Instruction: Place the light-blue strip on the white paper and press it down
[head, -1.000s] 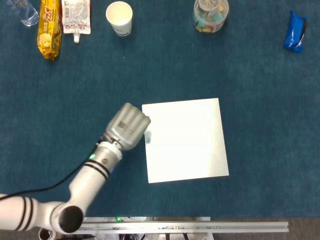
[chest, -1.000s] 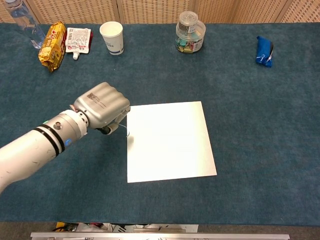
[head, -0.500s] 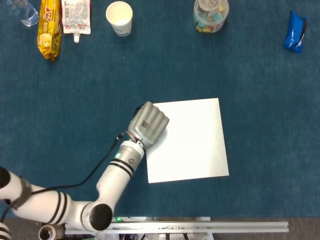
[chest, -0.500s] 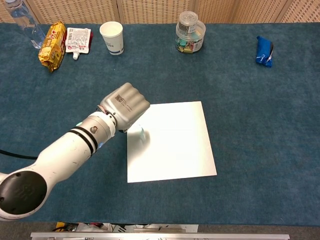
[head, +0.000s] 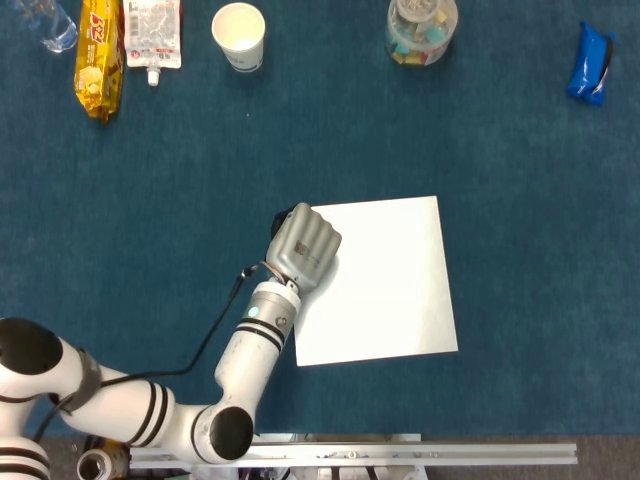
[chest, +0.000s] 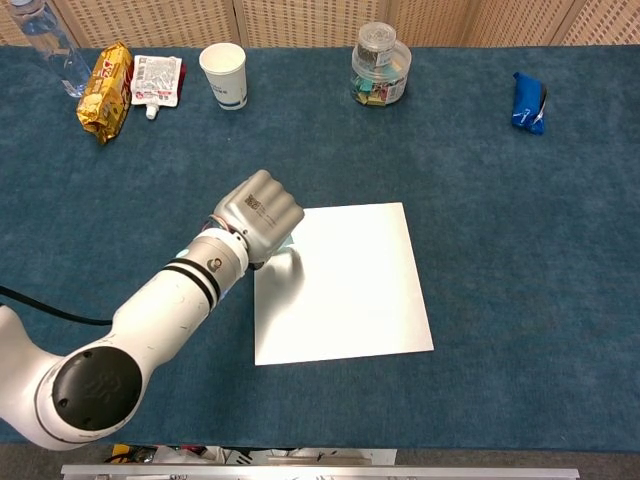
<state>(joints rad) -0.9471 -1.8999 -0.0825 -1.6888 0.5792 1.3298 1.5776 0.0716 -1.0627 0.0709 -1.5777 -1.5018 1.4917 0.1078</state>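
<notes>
The left hand (head: 304, 247) was curled into a fist over the far-left corner of the paper (head: 385, 285). Whether it held the strip, I could not tell; the strip was mostly hidden under it. The rest of the paper lay flat to the hand's right.

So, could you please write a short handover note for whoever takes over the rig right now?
Left hand: fingers curled into a fist over the far-left corner area of the white paper; whether it holds anything cannot be seen.
Right hand: not in either view.
Light-blue strip: a bit of it shows at the left hand's edge in the chest view; the rest may be hidden beneath the left hand.
Done: the left hand is at the paper, seemingly in place to set down or press the strip.
Left: confirm that the strip lies on the paper, press it down, then lift the hand away.
</notes>
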